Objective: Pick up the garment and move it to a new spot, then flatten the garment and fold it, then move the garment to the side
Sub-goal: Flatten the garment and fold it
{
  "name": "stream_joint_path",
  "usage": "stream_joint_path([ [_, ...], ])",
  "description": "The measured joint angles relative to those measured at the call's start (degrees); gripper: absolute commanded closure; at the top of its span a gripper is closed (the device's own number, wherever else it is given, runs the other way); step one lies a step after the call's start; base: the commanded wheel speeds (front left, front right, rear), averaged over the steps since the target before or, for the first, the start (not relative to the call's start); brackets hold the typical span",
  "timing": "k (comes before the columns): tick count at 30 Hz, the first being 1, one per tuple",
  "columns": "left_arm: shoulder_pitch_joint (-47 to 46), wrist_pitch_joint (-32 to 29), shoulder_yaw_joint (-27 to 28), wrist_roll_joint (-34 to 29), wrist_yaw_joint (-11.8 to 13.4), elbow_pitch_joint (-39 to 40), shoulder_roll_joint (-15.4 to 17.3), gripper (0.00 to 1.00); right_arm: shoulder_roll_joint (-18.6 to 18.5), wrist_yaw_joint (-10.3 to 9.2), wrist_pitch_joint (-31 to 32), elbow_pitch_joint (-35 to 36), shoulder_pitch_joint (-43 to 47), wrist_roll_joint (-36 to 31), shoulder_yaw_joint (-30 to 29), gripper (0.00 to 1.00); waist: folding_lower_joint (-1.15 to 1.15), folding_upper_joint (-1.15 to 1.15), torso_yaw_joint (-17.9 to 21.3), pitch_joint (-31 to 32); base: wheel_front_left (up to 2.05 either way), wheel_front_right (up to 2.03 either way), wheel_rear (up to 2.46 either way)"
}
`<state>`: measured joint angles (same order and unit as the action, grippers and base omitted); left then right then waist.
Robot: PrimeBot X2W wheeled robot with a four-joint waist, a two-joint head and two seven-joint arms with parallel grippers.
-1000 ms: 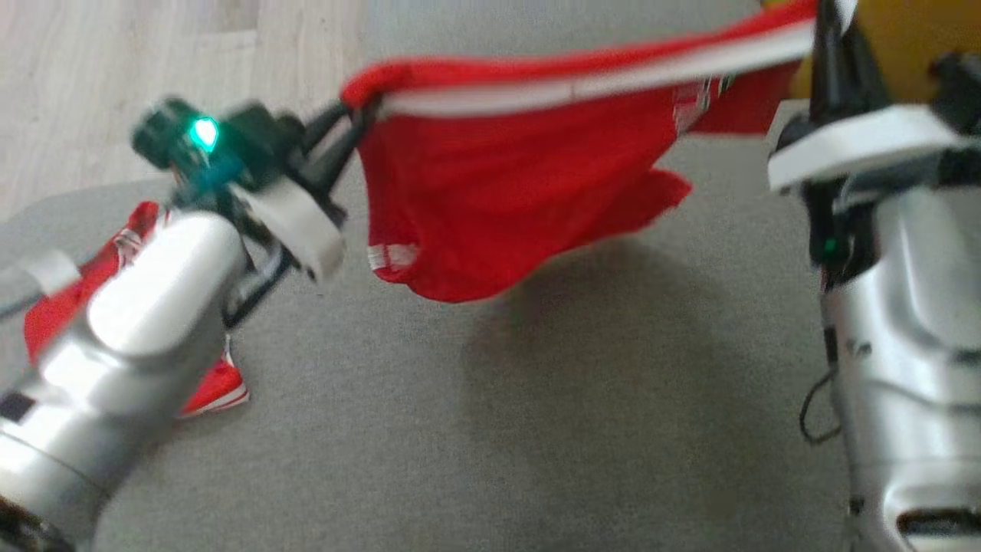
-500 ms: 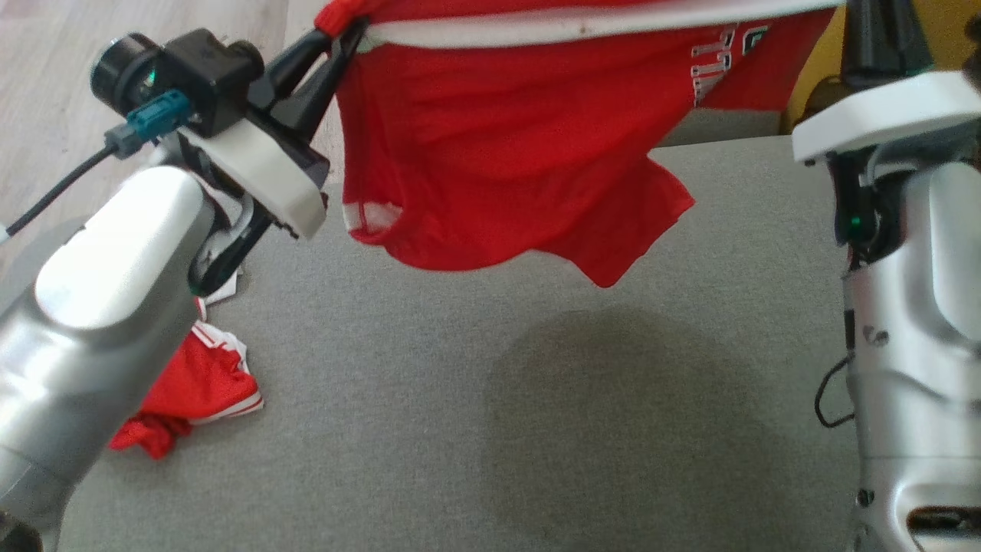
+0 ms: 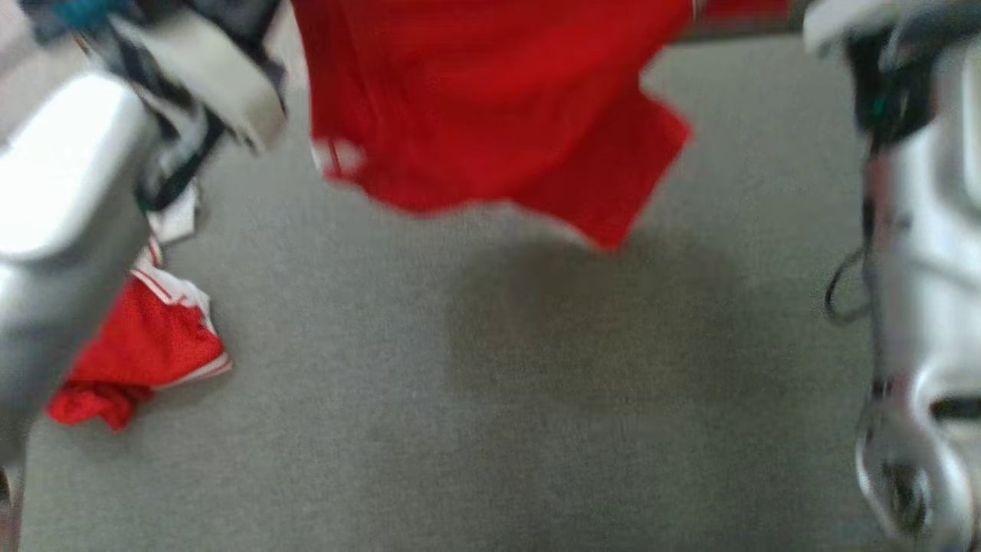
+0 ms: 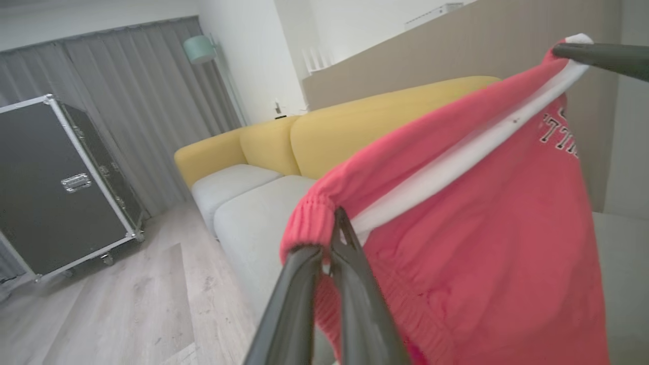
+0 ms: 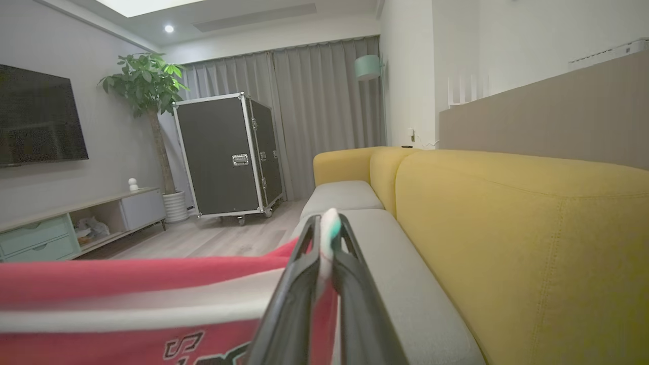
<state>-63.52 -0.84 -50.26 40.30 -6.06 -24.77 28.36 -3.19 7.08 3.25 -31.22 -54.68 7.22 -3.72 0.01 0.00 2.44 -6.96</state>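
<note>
A red garment [image 3: 490,100] with a white waistband hangs stretched in the air above the grey sofa seat [image 3: 498,399]. My left gripper [image 4: 332,218] is shut on one end of the waistband, where the red ribbed edge bunches. My right gripper [image 5: 328,223] is shut on the other end, with white fabric pinched between its fingers. In the left wrist view the right gripper's fingers [image 4: 601,55] hold the far end at the upper right. The garment [image 4: 471,243] sags between them, and white lettering shows near its right end. My forearms [image 3: 54,192] frame the head view.
A second red and white garment [image 3: 146,345] lies crumpled on the seat at the left, partly under my left arm. The yellow sofa back [image 5: 507,228] runs along the right. A black flight case [image 5: 223,152], a plant [image 5: 144,81] and wooden floor [image 4: 127,304] lie beyond.
The head view has shifted and blurred, so the held garment sits higher in the picture. Both grippers stay shut on the waistband, and the cloth's lower edge swings slightly.
</note>
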Motion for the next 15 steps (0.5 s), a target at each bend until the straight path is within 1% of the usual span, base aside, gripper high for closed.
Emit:
stream_joint_path([
  [2, -4.05, 1.26, 0.80, -0.64, -0.01, -3.39, -0.78, 1.00, -0.01, 0.01, -1.76, -4.22, -6.19, -1.40, -0.01, 1.00, 0.01, 0.00, 0.24, -2.95, 0.00, 0.00, 0.00],
  [5, -8.52, 3.72, 2.04, -0.99, -0.25, -8.59, -2.78, 1.00, 0.01, 0.02, -6.10, -10.35, -13.94, -3.94, 0.03, 1.00, 0.01, 0.00, 0.73, -7.18, 0.00, 0.00, 0.00],
  [7, -11.15, 6.15, 2.45, -1.99, -0.30, -11.77, -4.23, 1.00, 0.01, 0.03, -9.69, -14.07, -18.49, -5.13, -1.35, 1.00, 0.02, 0.00, 1.04, -9.89, 0.00, 0.00, 0.00],
  [9, -13.96, 8.22, 2.75, -2.67, -0.40, -14.67, -5.87, 1.00, 0.04, 0.03, -13.27, -17.74, -22.56, -5.87, -3.94, 1.00, 0.02, 0.00, 1.33, -12.36, 0.00, 0.00, 0.00],
  [12, -17.72, 11.18, 3.08, -3.31, -0.53, -18.61, -8.00, 1.00, -0.08, 0.03, -16.34, -22.75, -26.53, -8.42, -5.52, 1.00, 0.01, 0.00, 1.78, -15.55, 0.00, 0.00, 0.00],
  [15, -19.40, 12.85, 3.16, -3.31, -0.90, -22.17, -9.51, 1.00, -0.13, 0.03, -17.07, -27.65, -27.05, -10.31, -5.64, 1.00, 0.00, 0.00, 2.04, -18.01, 0.00, 0.00, 0.00],
])
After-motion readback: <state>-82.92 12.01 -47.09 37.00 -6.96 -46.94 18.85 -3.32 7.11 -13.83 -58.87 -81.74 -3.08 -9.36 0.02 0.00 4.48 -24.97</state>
